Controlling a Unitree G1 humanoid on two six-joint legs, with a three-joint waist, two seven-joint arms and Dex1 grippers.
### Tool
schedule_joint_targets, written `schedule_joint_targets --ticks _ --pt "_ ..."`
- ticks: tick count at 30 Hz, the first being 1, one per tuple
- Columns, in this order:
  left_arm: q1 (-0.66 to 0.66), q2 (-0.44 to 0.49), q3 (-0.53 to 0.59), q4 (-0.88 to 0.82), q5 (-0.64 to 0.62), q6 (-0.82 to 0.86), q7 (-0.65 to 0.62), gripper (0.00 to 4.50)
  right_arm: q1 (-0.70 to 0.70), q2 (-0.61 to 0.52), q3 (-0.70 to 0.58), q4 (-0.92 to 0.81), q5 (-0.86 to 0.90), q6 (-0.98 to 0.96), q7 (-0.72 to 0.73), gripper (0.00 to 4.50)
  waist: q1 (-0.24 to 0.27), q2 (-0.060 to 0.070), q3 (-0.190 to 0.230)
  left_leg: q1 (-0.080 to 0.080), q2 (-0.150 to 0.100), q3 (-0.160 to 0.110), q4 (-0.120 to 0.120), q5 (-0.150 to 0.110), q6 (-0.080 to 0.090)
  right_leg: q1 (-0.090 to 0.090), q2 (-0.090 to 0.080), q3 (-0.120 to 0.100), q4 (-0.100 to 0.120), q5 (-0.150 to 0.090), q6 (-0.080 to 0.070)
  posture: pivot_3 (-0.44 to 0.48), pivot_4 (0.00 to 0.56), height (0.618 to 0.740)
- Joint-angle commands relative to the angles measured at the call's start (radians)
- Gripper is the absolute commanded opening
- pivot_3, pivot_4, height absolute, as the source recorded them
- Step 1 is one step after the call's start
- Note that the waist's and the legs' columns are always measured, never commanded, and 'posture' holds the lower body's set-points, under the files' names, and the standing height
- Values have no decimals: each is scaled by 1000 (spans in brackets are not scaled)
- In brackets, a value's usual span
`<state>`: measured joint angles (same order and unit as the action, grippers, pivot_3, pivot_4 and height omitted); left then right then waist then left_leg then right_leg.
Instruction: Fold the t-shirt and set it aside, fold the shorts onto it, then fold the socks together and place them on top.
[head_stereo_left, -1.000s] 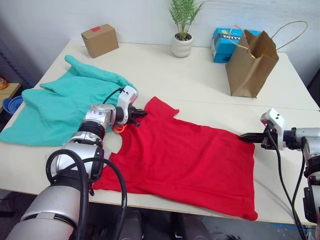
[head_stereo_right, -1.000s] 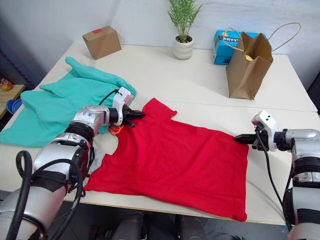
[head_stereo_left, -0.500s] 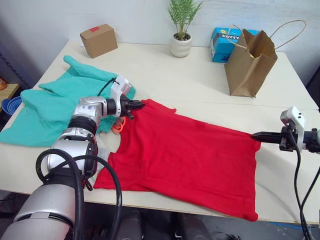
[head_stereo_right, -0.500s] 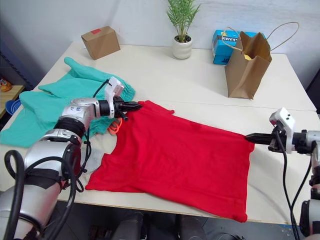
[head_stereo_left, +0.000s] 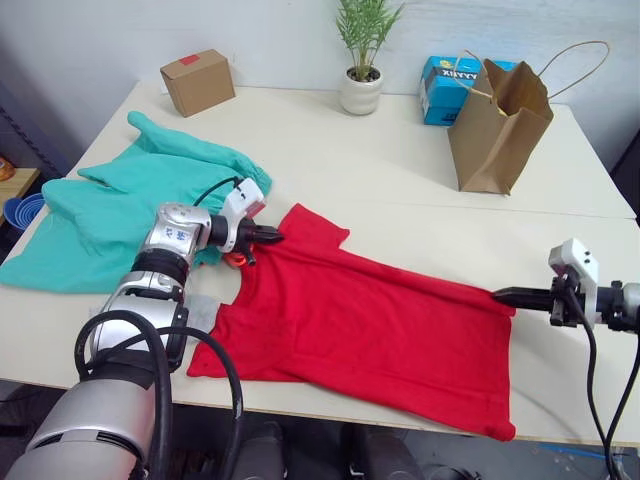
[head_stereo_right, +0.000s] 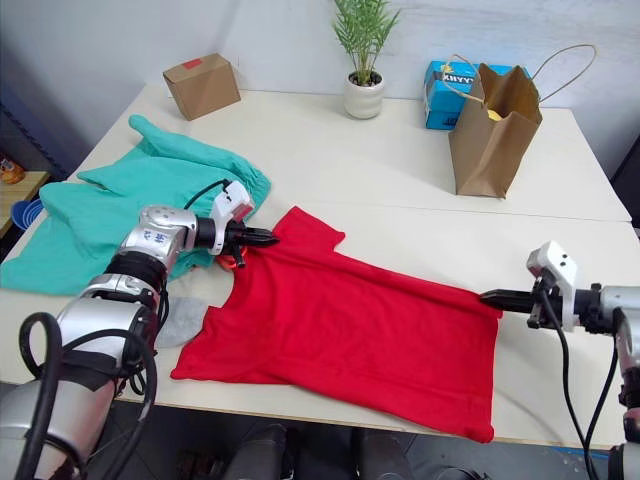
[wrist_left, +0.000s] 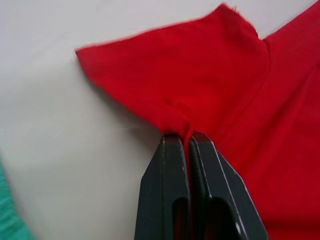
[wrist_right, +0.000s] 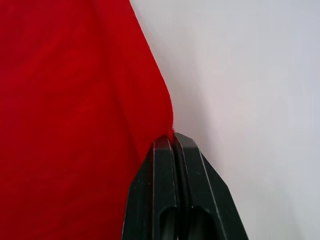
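Both grippers are clenched on the t-shirt (head_stereo_left: 370, 330), which lies flat and unfolded mid-table: the left gripper (head_stereo_left: 272, 237) pinches the shoulder, the right gripper (head_stereo_left: 500, 294) a hem corner. No fold is made; the shorts (head_stereo_left: 120, 205) (heaped beside it) and a sock (head_stereo_right: 178, 322) wait.

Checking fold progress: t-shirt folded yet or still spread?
Spread. The t-shirt lies flat in a single layer on the table, left gripper and right gripper pinching opposite edges.
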<state>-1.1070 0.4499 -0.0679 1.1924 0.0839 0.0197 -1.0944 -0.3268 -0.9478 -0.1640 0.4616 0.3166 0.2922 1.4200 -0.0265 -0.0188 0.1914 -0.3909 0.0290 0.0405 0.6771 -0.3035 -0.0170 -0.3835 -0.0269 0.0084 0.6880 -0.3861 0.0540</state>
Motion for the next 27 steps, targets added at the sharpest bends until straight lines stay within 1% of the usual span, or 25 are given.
schedule_joint_targets --ticks 1,3,5,6,7,8,10,12,16,19,20,21,24,26,27 --pt "10 30 -3 -52 0 -24 -15 19 34 -14 -35 -55 18 -23 -13 0 -1 0 0 0 0 0 1 0 0 0 0 0 0 0 0 0 150 740" --pt "13 38 3 -65 -13 -32 -44 19 47 -8 -54 -72 25 -41 -42 0 -2 0 0 0 0 0 1 0 0 0 0 0 1 0 0 0 150 740" --pt "12 47 12 -79 -27 -15 -71 19 71 -4 -98 -123 74 3 -62 0 0 0 0 0 0 0 2 0 0 0 0 0 2 0 0 0 150 740" --pt "10 54 15 -85 -29 -11 -72 246 93 -6 -120 -158 90 13 -76 0 -1 0 0 0 0 0 2 0 0 0 0 0 2 0 0 0 150 740" --pt "3 61 13 -85 -27 4 -83 511 127 -19 -131 -197 107 34 -63 184 0 0 0 0 0 0 3 0 0 0 0 0 2 0 0 0 150 740" --pt "-2 72 6 -87 -22 9 -105 691 157 -21 -148 -226 104 12 -71 389 1 0 0 0 0 0 2 0 0 0 0 0 2 0 0 0 150 740" --pt "-19 91 -3 -80 -8 28 -110 1302 203 -21 -194 -276 117 18 -98 927 1 0 0 0 0 -1 2 0 0 1 0 0 1 0 0 0 150 740" --pt "-43 105 -13 -63 8 74 -102 1891 241 -24 -240 -320 135 38 -123 1605 1 0 0 0 0 -1 2 0 0 1 0 0 1 0 0 0 150 740" --pt "-98 129 -36 -39 25 144 -141 3132 337 -30 -321 -409 162 64 -137 2927 2 0 0 0 0 -1 3 0 1 2 0 0 1 0 0 0 150 740" --pt "-142 123 -10 -22 -2 187 -156 4101 353 -11 -363 -447 168 42 -179 3979 1 0 0 0 0 -1 2 0 1 2 0 0 0 0 0 0 150 740" --pt "-165 115 6 -3 -16 226 -147 4427 345 3 -374 -466 173 33 -204 4334 0 -1 0 0 -1 -1 2 0 1 2 0 0 0 0 0 0 150 740" --pt "-193 101 22 16 -29 268 -135 4489 331 26 -380 -492 180 23 -239 4467 -1 -1 1 0 -1 -1 2 0 1 2 0 0 1 0 0 0 150 740" --pt "-236 41 25 68 -16 337 -65 4489 303 98 -362 -584 197 13 -323 4467 0 -1 1 1 0 -1 2 0 1 2 1 0 1 0 0 0 150 740" --pt "-246 3 44 90 -19 351 25 4489 302 124 -344 -623 194 5 -346 4467 1 -1 1 1 0 -1 2 0 0 2 0 0 1 0 0 0 150 740" --pt "-245 -16 48 98 -13 329 89 4489 303 134 -337 -639 196 8 -358 4467 1 -1 1 1 0 -1 2 0 1 2 0 0 1 0 0 0 150 740"
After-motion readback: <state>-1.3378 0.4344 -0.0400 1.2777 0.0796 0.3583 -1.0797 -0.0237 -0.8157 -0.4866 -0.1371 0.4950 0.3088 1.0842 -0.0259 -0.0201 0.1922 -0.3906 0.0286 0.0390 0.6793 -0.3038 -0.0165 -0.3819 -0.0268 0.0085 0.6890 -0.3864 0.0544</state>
